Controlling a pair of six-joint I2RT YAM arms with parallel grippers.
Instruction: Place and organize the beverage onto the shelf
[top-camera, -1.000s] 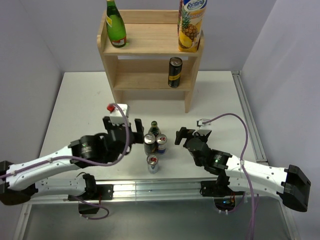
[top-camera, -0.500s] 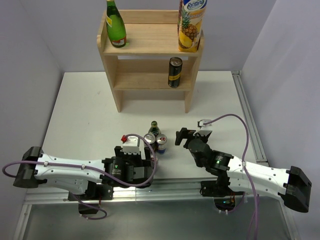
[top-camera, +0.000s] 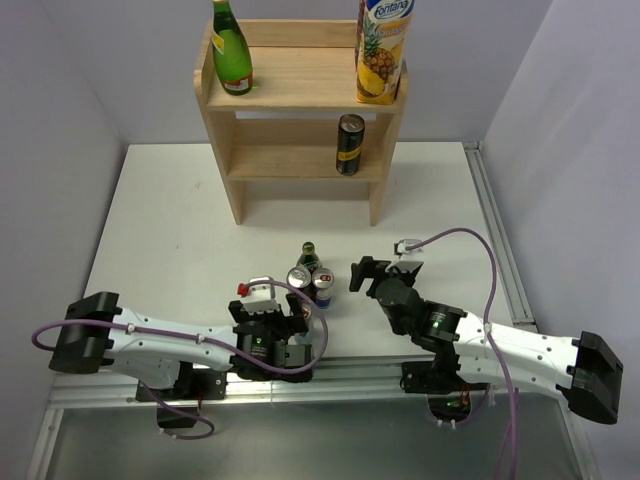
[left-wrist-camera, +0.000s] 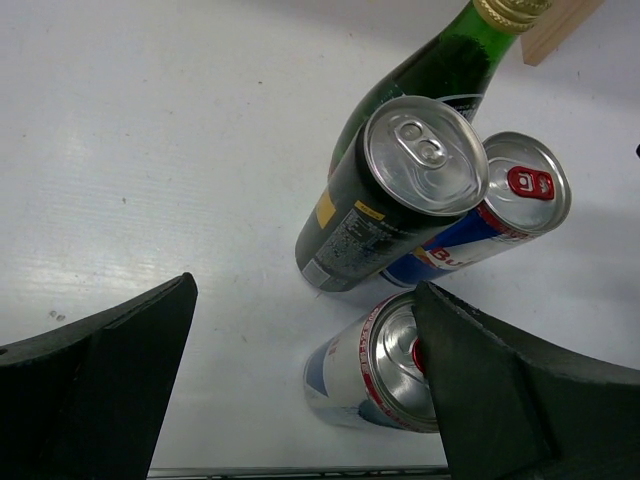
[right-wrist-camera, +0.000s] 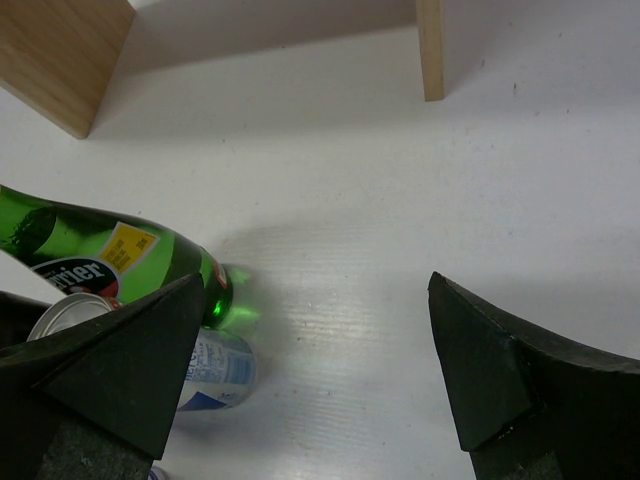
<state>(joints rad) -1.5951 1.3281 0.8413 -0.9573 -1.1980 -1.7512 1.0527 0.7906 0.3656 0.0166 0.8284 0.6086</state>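
The light-wood shelf (top-camera: 300, 92) stands at the back with a green bottle (top-camera: 232, 50) and a juice carton (top-camera: 382, 50) on top and a dark can (top-camera: 350, 145) on the lower board. On the table stand a green bottle (left-wrist-camera: 430, 70), a dark can (left-wrist-camera: 390, 200), a Red Bull can (left-wrist-camera: 500, 215) and a silver can (left-wrist-camera: 365, 380). My left gripper (left-wrist-camera: 305, 300) is open above the table, its right finger over the silver can's top. My right gripper (right-wrist-camera: 315, 290) is open and empty, right of the green bottle (right-wrist-camera: 110, 260).
In the top view the left gripper (top-camera: 283, 318) hides the silver can near the table's front edge; the right gripper (top-camera: 378, 268) sits right of the cluster (top-camera: 310, 275). Shelf legs (right-wrist-camera: 430, 50) stand beyond it. A metal rail (top-camera: 500, 250) runs along the right edge.
My left arm has swung back toward the near edge, and its gripper has moved from left of the cans to over the silver can. The right arm has barely moved.
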